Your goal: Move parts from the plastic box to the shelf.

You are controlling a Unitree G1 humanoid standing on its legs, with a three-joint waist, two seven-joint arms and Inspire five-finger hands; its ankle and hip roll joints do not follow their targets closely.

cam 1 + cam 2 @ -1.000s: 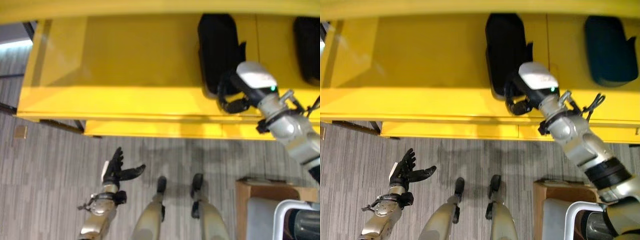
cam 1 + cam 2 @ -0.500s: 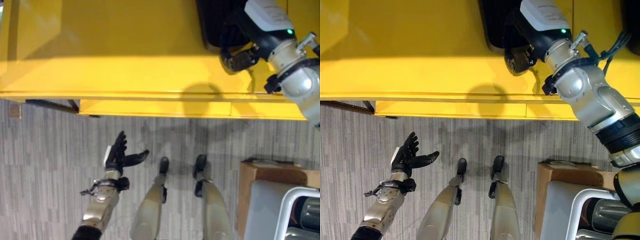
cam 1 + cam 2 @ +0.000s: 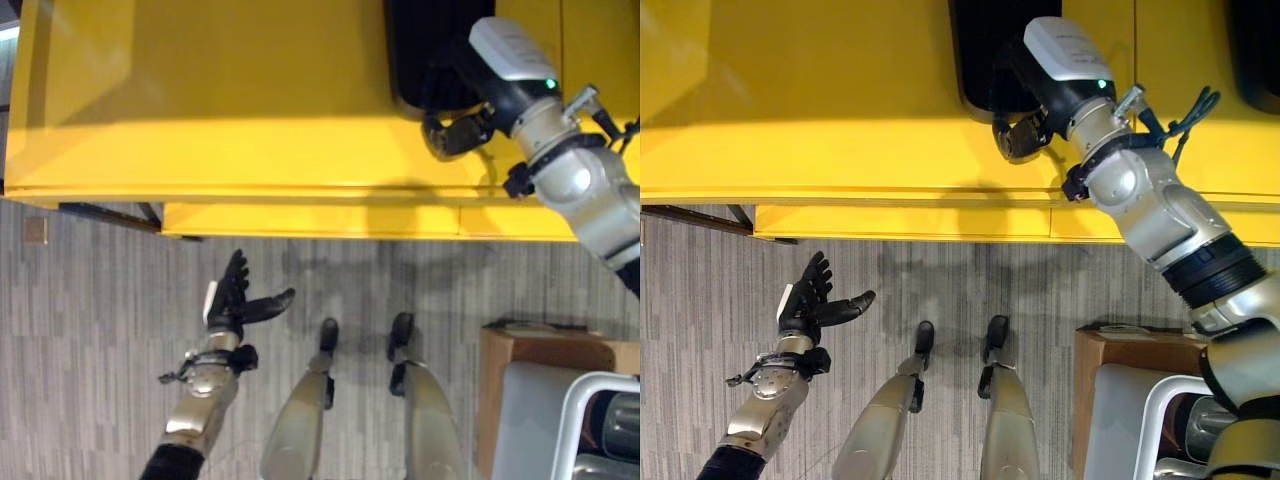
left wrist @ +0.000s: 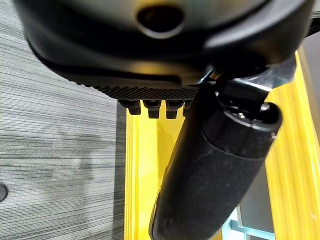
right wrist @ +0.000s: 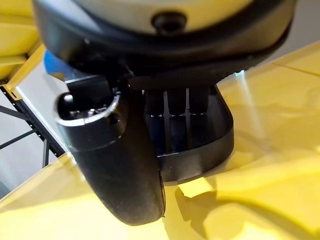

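Right hand (image 3: 452,132) on yellow shelf (image 3: 250,110) at black part (image 3: 425,50); left hand (image 3: 235,303) open over grey floor (image 3: 90,330).

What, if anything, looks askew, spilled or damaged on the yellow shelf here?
Nothing stands out. The black part lies flat on the yellow shelf, with the right hand at its near end, fingers on it. The left hand hangs open over the floor, holding nothing. No spill or damage shows.
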